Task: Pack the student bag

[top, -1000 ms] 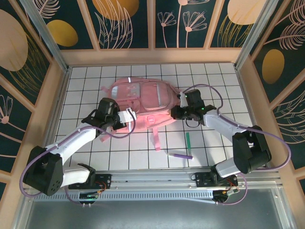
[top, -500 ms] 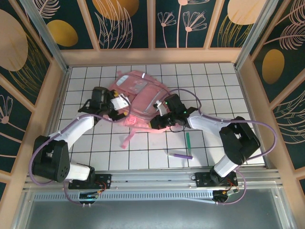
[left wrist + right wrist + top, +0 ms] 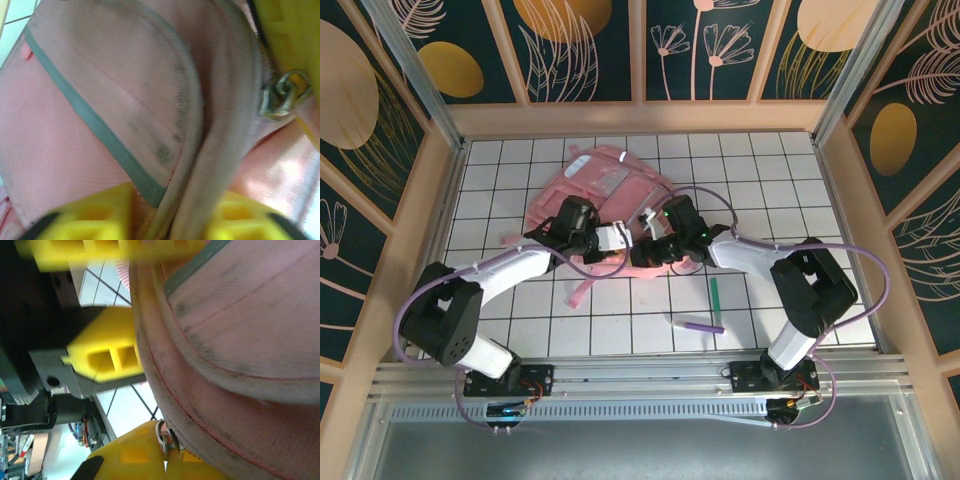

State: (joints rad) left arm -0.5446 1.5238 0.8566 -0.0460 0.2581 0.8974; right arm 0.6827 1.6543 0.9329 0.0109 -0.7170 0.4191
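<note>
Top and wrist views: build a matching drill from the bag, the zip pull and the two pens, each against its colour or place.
Things:
1 bag
2 zip pull
3 near pen, closest to the arm bases
4 far pen, just beyond it

Matches:
A green
B purple
C pink
D metal, between the right gripper's fingers

Pairs: 1-C, 2-D, 3-B, 4-A
</note>
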